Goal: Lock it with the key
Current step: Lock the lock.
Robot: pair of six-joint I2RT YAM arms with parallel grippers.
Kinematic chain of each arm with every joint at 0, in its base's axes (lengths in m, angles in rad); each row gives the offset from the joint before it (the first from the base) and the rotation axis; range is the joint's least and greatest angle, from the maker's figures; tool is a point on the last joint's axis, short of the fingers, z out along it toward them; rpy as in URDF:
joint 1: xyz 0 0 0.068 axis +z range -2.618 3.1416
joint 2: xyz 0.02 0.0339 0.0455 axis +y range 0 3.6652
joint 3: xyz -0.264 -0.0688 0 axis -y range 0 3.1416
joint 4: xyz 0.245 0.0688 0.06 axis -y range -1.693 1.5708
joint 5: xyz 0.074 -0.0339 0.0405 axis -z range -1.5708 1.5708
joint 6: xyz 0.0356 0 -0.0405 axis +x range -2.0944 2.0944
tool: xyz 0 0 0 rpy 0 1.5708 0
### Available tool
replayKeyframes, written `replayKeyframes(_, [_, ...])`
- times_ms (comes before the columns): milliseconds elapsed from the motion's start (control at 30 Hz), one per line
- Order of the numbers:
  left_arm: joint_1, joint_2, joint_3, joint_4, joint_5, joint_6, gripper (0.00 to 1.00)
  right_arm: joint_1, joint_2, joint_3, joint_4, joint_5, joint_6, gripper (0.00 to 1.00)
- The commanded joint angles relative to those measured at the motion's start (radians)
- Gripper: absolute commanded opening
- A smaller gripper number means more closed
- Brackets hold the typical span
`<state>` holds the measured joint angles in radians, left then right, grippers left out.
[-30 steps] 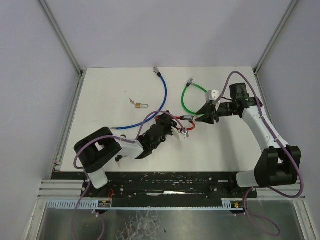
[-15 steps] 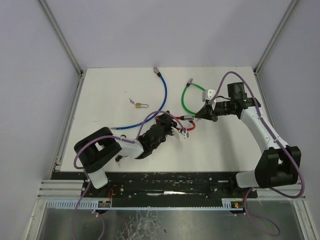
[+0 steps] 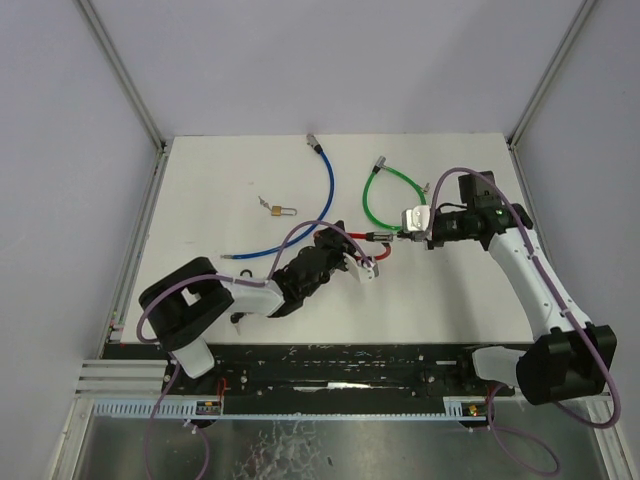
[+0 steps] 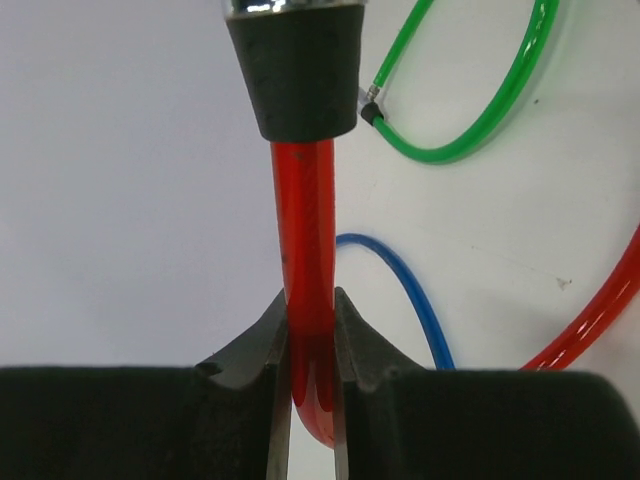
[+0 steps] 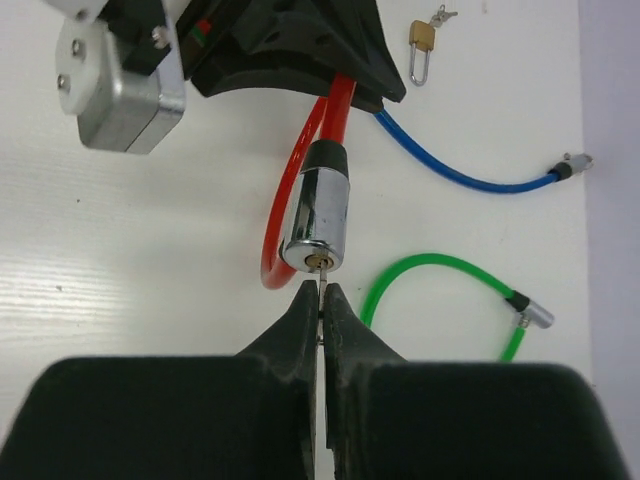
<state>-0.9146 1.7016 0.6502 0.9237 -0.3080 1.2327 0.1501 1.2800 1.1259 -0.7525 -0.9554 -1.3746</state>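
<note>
Right wrist, right fingers [image 5: 298, 322] pinching key [image 5: 321, 296] at lock [image 5: 318, 215], left fingers [image 4: 262, 342] clamping cable [image 4: 305, 250]

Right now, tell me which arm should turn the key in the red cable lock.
Right. The right gripper is shut on the key, tip at the lock cylinder; the left gripper is occupied clamping the red cable steady.

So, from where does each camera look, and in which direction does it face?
Top external: above and behind the bases, looking down on the table; left arm and right arm show.
Left wrist: on the left arm, looking along the left gripper, shut on the red cable.
Right wrist: on the right arm, looking along the right gripper, shut on the key at the lock cylinder.
Shared: both wrist views show the green cable and blue cable.
</note>
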Motion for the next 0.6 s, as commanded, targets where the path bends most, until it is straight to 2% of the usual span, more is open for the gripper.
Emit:
replayKeyframes(0, [0.043, -0.036, -0.018, -0.122, -0.032, -0.042, 0.0, -0.013, -0.083, 0.011, -0.11, 0.085, -0.232, 0.0])
replayKeyframes(133, [0.05, -0.087, -0.017, -0.177, 0.018, -0.087, 0.0, -0.012, -0.08, 0.055, -0.114, 0.101, -0.204, 0.0])
replayKeyframes(233, [0.063, -0.137, -0.02, -0.227, 0.061, -0.122, 0.0, -0.03, -0.077, 0.11, -0.104, 0.132, -0.111, 0.0])
replayKeyframes(433, [0.079, -0.208, -0.027, -0.281, 0.138, -0.202, 0.0, -0.105, 0.004, 0.264, -0.248, -0.016, 0.011, 0.0])
replayKeyframes(567, [0.08, -0.228, -0.016, -0.327, 0.179, -0.24, 0.0, -0.109, 0.006, 0.239, -0.252, -0.05, 0.006, 0.0])
